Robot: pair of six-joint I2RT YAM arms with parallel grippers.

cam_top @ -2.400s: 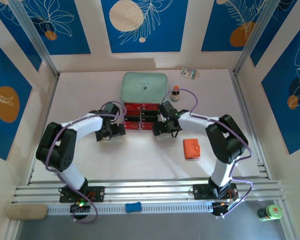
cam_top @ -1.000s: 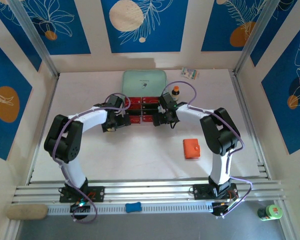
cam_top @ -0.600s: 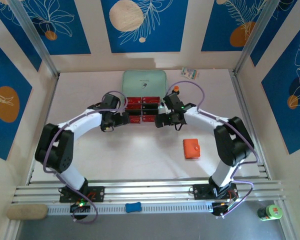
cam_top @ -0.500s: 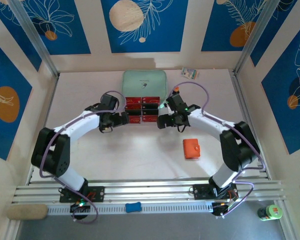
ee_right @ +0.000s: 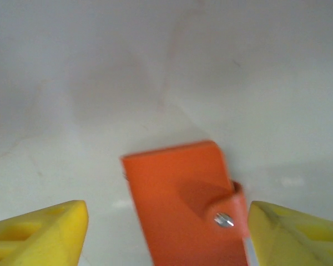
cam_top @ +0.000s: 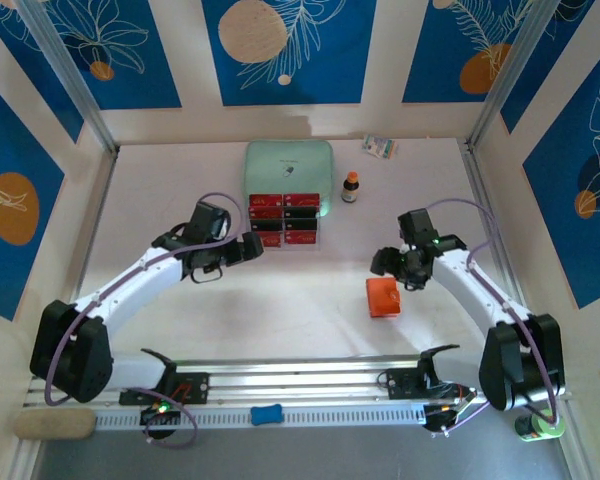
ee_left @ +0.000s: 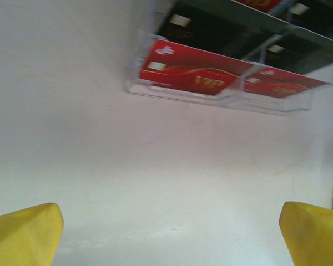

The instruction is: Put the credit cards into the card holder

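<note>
**Orange wallet lay shut beneath a gaping right claw**

Top view: the small orange folding card holder (cam_top: 384, 297) lay closed at centre right, just below the right gripper (cam_top: 385, 263). Red and black credit cards (cam_top: 283, 220) sat upper centre, with the left gripper (cam_top: 248, 249) beside them.

Left wrist: jaws gaped wide, empty.

Right wrist: the holder's snap was fastened. The jaws stood apart, gripping nothing.

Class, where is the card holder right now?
In the top view the card holder lies closed on the right half of the table, just on the near side of the right gripper and apart from the credit cards.
</note>
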